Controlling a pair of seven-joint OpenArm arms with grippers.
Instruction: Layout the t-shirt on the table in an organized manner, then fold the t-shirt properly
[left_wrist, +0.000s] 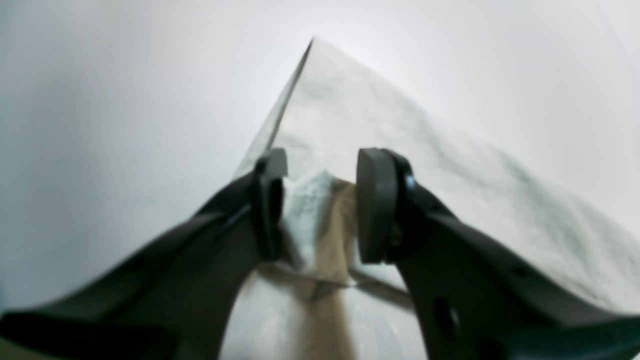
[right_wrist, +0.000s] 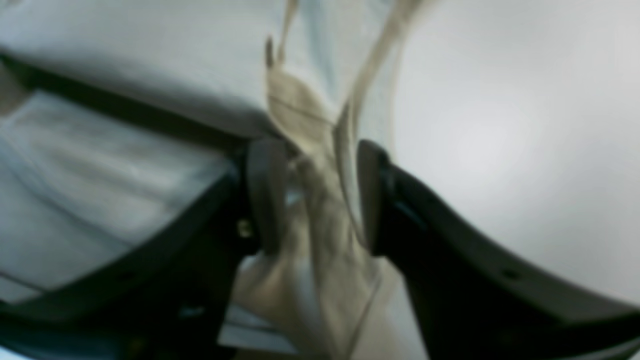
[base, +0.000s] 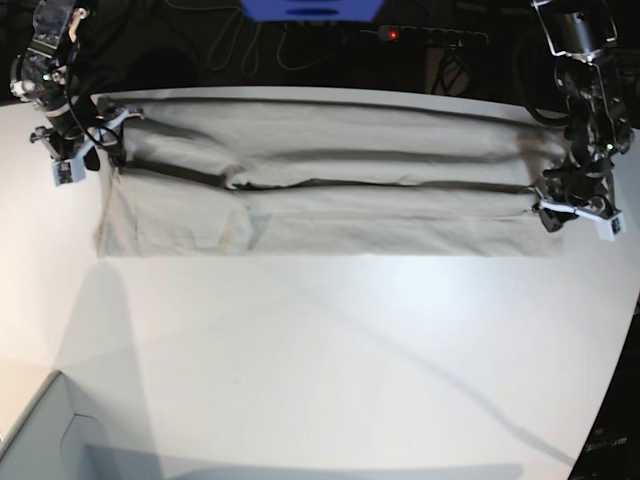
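1. The white table (base: 330, 360) carries the t-shirt (base: 320, 215), stretched in a long band along the table's far edge.
2. Its long axis runs from one gripper to the other.
3. The right gripper (right_wrist: 312, 197) is open at one end.
4. The left gripper (left_wrist: 320, 207) is open at the opposite end.

Both wrist views soft and blurred — base view sharper, glare whitening the table (base: 330, 350), long shadows
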